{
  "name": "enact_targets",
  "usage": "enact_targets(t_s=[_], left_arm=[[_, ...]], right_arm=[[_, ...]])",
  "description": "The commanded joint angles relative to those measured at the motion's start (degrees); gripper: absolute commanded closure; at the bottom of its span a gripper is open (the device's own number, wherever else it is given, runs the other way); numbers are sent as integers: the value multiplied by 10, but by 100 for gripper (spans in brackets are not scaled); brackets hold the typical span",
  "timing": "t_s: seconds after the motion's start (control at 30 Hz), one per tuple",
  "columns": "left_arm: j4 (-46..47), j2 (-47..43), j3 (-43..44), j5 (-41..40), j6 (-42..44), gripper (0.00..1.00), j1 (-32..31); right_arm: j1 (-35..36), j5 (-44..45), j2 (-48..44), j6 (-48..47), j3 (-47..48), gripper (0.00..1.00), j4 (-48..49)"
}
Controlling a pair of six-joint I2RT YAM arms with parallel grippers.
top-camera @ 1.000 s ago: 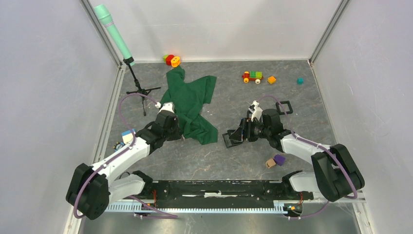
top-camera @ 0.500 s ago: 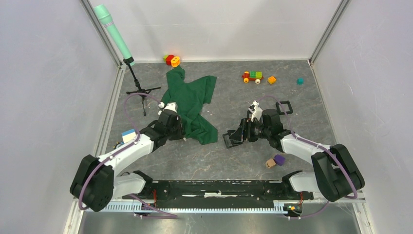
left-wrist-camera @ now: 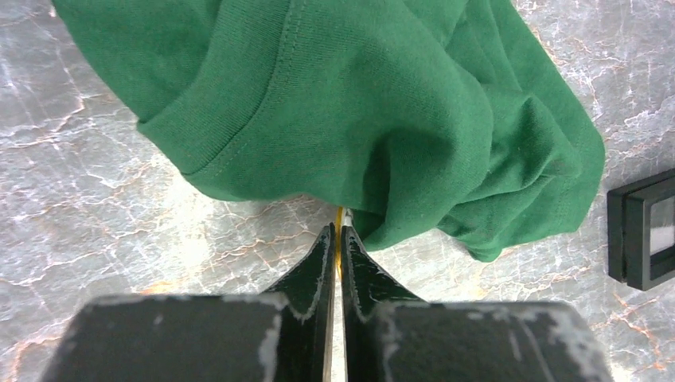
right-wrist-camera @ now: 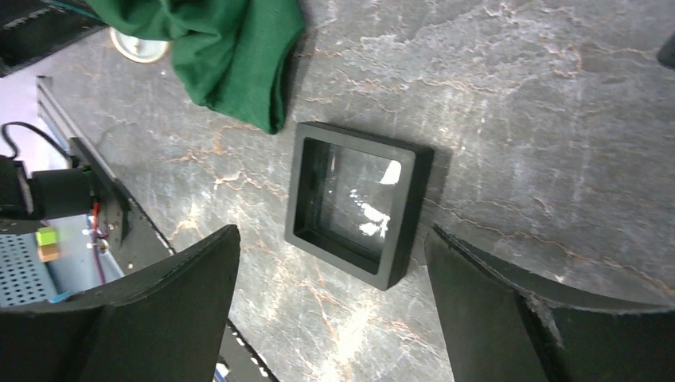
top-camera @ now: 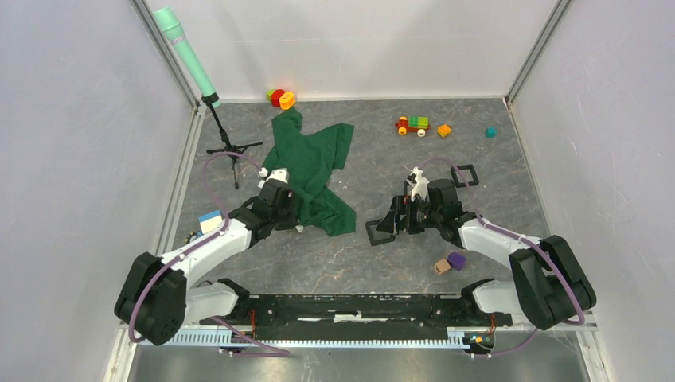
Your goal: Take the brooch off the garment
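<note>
On the grey marbled tabletop [top-camera: 350, 259], green cloth garment [top-camera: 312, 163] left of centre, black square frame [top-camera: 380, 232] just right of its near corner

Your left arm [top-camera: 208, 243] reaches forward and inward with its forearm low over the table. The left gripper [left-wrist-camera: 335, 232] has its fingers pressed almost together, pinching the thin yellow edge of the brooch [left-wrist-camera: 338, 221]. Your right arm [top-camera: 489, 237] is bent inward toward the centre, and the right gripper [right-wrist-camera: 333, 239] angles downward with its fingers spread wide apart.
</note>
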Motion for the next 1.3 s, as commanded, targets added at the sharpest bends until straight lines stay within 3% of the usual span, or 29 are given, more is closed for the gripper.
enact_targets(t_s=[0.0,0.27,0.4,0.6,0.8,0.87,0.9,0.97,1.03,1.1,1.2,1.23,1.27], left_arm=[[-34,-26,19,-34,11,95,4],[-86,-81,33,-117,11,98,1],[-82,-120,31,-160,12,98,-18],[34,-215,-12,-166,49,98,-49],[218,-280,-70,-87,69,98,-49],[188,-272,-54,-97,53,98,-49],[127,-255,-26,-117,42,97,-49],[-16,-208,49,-148,26,89,-49],[-133,-154,105,-151,14,72,-49],[-212,-127,127,-159,-14,68,-48],[-222,-160,78,-159,-65,62,-48],[-212,-183,55,-152,-84,56,-48],[-198,-204,29,-141,-103,40,-48]], right_arm=[[2,42,-20,-40,33,9,-42],[11,113,-45,-94,82,4,-108],[51,124,-52,-117,114,8,-111],[140,56,-18,-132,158,14,0],[167,49,16,-119,184,17,113],[167,54,25,-113,193,17,132],[166,55,30,-113,203,17,126],[167,59,42,-120,225,17,98],[167,66,45,-124,226,17,88],[166,77,41,-124,214,16,89],[167,78,38,-121,199,16,90],[166,78,36,-119,193,16,92],[167,77,35,-118,188,16,94]])
